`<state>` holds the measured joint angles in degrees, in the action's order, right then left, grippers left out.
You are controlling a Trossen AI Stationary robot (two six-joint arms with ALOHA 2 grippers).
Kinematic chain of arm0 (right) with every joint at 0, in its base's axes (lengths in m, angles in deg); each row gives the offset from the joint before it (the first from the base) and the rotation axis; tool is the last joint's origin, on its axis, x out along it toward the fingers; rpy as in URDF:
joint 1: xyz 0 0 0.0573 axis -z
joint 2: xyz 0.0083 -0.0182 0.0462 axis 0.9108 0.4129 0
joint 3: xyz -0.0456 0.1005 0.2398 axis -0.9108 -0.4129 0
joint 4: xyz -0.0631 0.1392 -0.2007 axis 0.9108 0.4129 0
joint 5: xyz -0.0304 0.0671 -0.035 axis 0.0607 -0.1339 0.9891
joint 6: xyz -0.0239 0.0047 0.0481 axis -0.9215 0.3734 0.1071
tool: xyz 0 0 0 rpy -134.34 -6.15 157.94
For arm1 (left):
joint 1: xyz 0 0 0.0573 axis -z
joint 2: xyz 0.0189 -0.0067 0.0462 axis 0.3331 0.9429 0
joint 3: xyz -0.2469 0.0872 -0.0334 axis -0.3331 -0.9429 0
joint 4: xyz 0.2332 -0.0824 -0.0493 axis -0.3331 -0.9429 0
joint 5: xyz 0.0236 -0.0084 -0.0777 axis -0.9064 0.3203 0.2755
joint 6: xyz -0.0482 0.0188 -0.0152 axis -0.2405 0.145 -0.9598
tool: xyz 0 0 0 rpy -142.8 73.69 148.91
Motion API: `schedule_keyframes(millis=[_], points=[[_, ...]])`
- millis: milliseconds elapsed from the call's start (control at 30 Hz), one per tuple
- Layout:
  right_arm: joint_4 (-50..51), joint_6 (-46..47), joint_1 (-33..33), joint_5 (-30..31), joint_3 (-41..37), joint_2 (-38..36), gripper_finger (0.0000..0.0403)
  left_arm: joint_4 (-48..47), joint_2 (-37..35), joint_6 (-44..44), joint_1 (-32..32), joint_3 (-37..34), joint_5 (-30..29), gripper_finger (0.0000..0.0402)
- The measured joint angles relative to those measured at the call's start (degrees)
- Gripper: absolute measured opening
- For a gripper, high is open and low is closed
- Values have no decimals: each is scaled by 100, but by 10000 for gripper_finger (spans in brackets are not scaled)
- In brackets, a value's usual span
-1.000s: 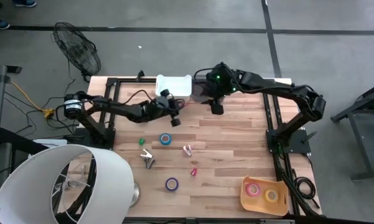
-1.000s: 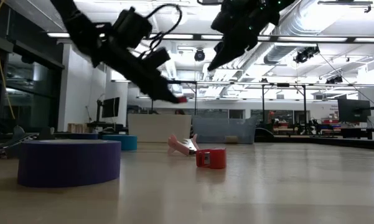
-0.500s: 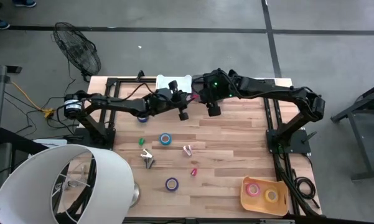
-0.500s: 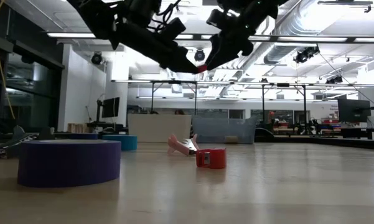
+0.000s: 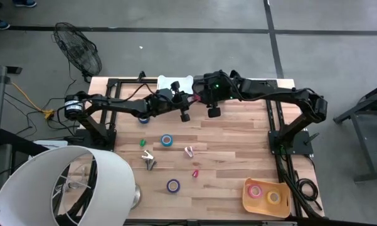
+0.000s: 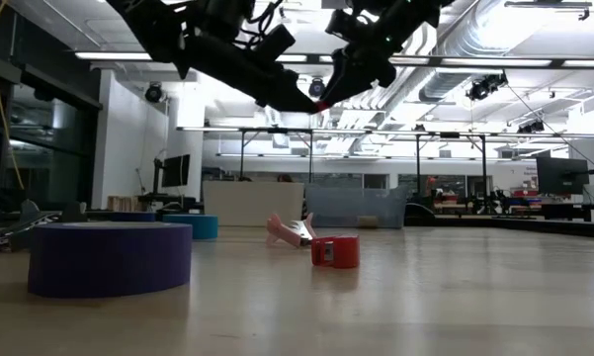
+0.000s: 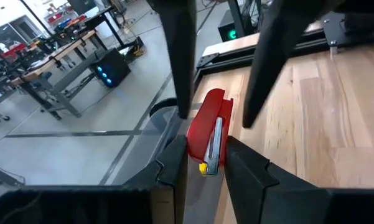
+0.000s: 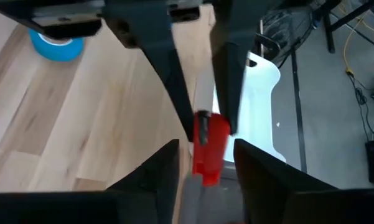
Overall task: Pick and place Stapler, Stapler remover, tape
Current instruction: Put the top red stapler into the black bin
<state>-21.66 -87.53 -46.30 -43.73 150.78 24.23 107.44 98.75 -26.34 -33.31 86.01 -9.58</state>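
A red stapler (image 5: 197, 98) with a silver underside is up in the air over the table's far middle, in front of a white tray (image 5: 174, 83). My left gripper (image 7: 205, 155) comes from the table's left and is shut on the stapler (image 7: 208, 134). My right gripper (image 8: 205, 158) comes from the right and is open. Its fingers (image 7: 182, 74) stand on either side of the stapler's free end (image 8: 210, 149); whether they touch it I cannot tell. In the low view the two grippers meet tip to tip high above the table, at the stapler's red end (image 6: 319, 104). My left gripper pinches the stapler between its two fingers (image 7: 175, 163), one on each long side, at the end (image 7: 203, 167) nearest its wrist. The fingers lie along the stapler, roughly level, from the table's left. The stapler is lifted clear and sticks out toward my right gripper.
On the table lie a blue tape roll (image 5: 167, 140), a purple tape roll (image 5: 173, 185), a silver staple remover (image 5: 149, 159), a pink one (image 5: 189, 151), a small green piece (image 5: 142, 143) and a small red piece (image 5: 195, 172). A yellow bowl (image 5: 265, 196) with tape rolls sits near right.
My left gripper has carried the stapler up and toward the table's right and far edge, then held still. My right gripper has barely moved, and its fingers now stand around the stapler's free end.
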Motion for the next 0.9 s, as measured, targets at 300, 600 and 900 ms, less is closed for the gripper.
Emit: schedule_keyframes(millis=[300,600,900], points=[[-22,0,-79,213,0,0,106,57,-2,-130,-2,0,87,82],[16,37,-98,397,0,0,57,61,-2,-174,-4,0,154,82],[48,37,-99,381,0,0,57,52,-2,-161,-2,2,167,87]])
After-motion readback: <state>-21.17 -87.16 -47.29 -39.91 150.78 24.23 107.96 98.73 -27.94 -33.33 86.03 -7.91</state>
